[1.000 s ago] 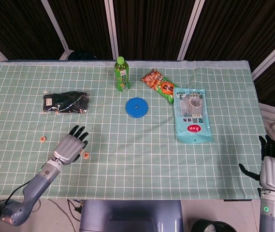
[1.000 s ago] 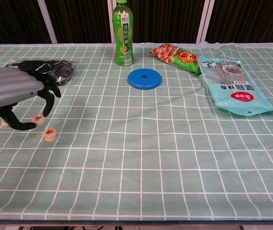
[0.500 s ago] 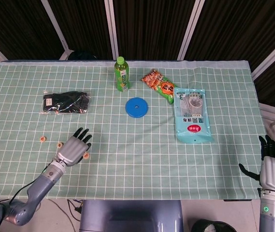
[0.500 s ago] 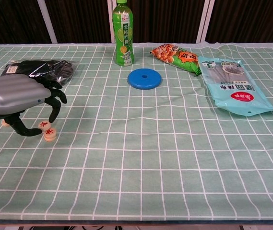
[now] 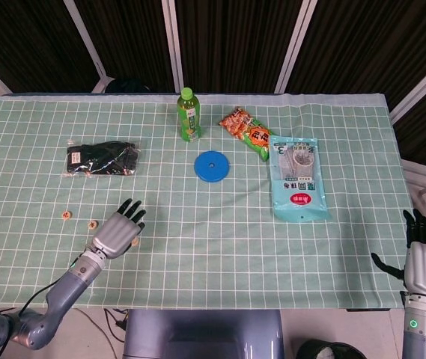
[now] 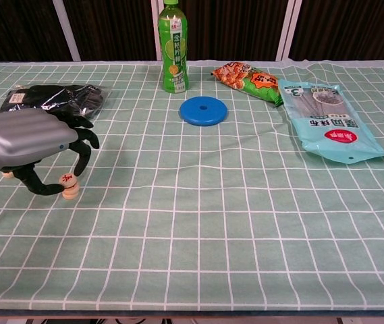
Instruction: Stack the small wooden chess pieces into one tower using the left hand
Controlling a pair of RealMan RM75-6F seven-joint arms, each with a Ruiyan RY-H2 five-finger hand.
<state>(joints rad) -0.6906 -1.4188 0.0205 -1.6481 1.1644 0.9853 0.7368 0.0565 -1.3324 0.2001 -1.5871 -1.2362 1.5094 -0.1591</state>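
On the tabletop (image 5: pixel 198 262), a drink bottle (image 5: pixel 189 114) stands at the far middle, with a snack packet (image 5: pixel 246 133) to its right and a larger sealed pouch (image 5: pixel 297 176) lying right of that, reaching nearer the front. A flat disc (image 5: pixel 211 165) lies just in front of the bottle. A bagged pair of gloves (image 5: pixel 101 158) lies at the far left. In front of it, near the left edge, two chess pieces (image 5: pixel 66 216) lie apart. Right of them, the left hand (image 5: pixel 117 233) rests over a three-piece stack (image 6: pixel 69 187), its fingers (image 6: pixel 82 156) arched above it. The right hand (image 5: pixel 424 263) hangs off the tabletop's front right corner.
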